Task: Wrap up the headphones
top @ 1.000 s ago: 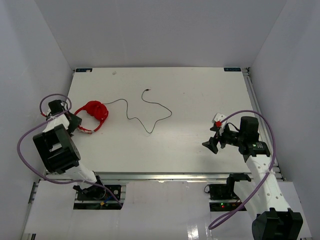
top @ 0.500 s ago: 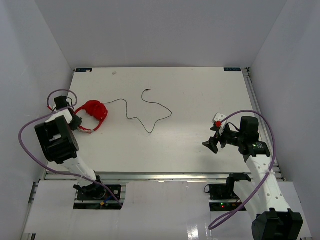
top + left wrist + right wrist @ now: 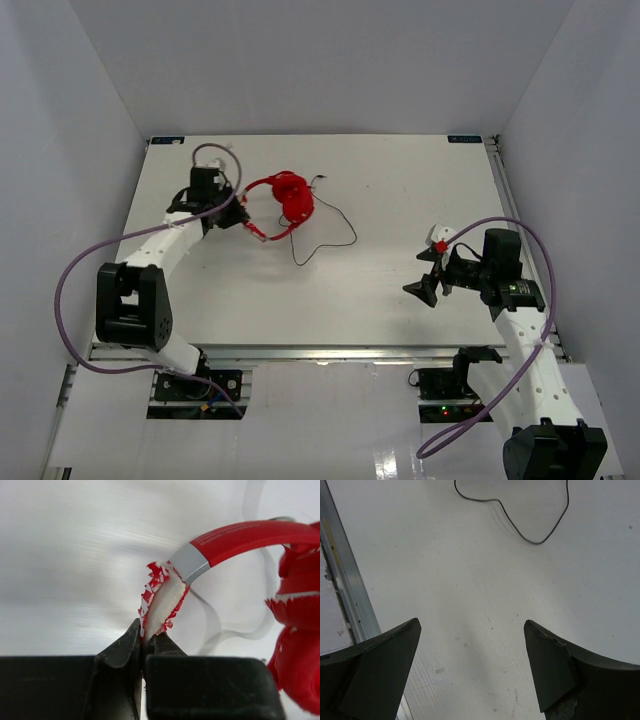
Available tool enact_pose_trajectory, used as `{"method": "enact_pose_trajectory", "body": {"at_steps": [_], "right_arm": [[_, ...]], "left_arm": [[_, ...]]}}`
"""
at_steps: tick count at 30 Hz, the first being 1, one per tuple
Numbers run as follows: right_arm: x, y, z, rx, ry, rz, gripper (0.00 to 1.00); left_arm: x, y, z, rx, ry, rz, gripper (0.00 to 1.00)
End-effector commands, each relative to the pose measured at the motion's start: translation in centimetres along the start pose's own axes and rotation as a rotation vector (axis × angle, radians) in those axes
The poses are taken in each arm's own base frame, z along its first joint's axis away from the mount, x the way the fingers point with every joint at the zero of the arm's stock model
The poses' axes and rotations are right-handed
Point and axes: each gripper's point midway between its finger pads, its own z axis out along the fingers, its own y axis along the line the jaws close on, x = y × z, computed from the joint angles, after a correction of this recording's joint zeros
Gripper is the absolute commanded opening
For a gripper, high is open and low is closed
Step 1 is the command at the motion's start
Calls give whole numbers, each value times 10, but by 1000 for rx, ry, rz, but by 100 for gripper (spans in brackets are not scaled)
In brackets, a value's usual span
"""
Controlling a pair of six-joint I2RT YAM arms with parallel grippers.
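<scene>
- My left pincer (image 3: 228,217) has just closed. In the wrist view it (image 3: 145,641) is shut on the frayed red-and-white padding at the middle of the headband (image 3: 250,535).
- With that grip I have swung the headphones (image 3: 290,200) off the table's (image 3: 400,170) 9 o'clock edge to about 11 o'clock of its centre.
- The cord (image 3: 335,228) came along and now loops loosely at 4 o'clock of the earcups. It is bunched closer, which I judge makes it easier to wind, though no winding has begun.
- My right pincer (image 3: 428,272) hangs wide and empty at the table's 4 o'clock. From its wrist view it (image 3: 470,630) sees a bend of cord (image 3: 530,537) at 12 o'clock, well apart.
- My own purple cable (image 3: 60,290) arcs near the left arm. The torn padding may slip or tear.
</scene>
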Motion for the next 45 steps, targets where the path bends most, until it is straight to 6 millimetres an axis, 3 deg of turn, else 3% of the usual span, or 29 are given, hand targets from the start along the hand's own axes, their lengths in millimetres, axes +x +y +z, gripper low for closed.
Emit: {"method": "enact_pose_trajectory", "body": {"at_steps": [1, 6, 10, 11, 15, 21, 25, 32, 36, 43, 45], "right_arm": [[-58, -9, -6, -8, -92, -7, 90], [-131, -34, -10, 38, -254, 159, 90], [-152, -27, -1, -64, -377, 237, 90], [-151, -24, 0, -90, -376, 244, 90], [-152, -3, 9, -294, -438, -21, 90], [-163, -37, 48, -207, -428, -39, 90], [-171, -48, 72, -185, -487, -11, 90], [-157, -19, 128, -330, -448, 27, 90], [-151, -9, 152, -406, -457, 81, 90], [-138, 31, 175, -560, -433, 138, 98], [-129, 41, 176, -580, -420, 142, 88]], "left_arm": [[-3, -108, -67, 337, -20, 77, 0], [3, -155, -112, 492, -34, 80, 0], [-14, -175, -146, 568, -81, 78, 0], [-12, -176, -147, 571, -72, 78, 0], [-26, -193, -179, 621, -95, 93, 0], [-30, -197, -204, 649, -108, 91, 0], [-33, -200, -221, 668, -120, 79, 0], [-46, -212, -252, 718, -151, 64, 0], [-63, -219, -280, 734, -209, 68, 0], [-83, -221, -313, 739, -301, 33, 0], [-90, -220, -320, 734, -332, 14, 0]]}}
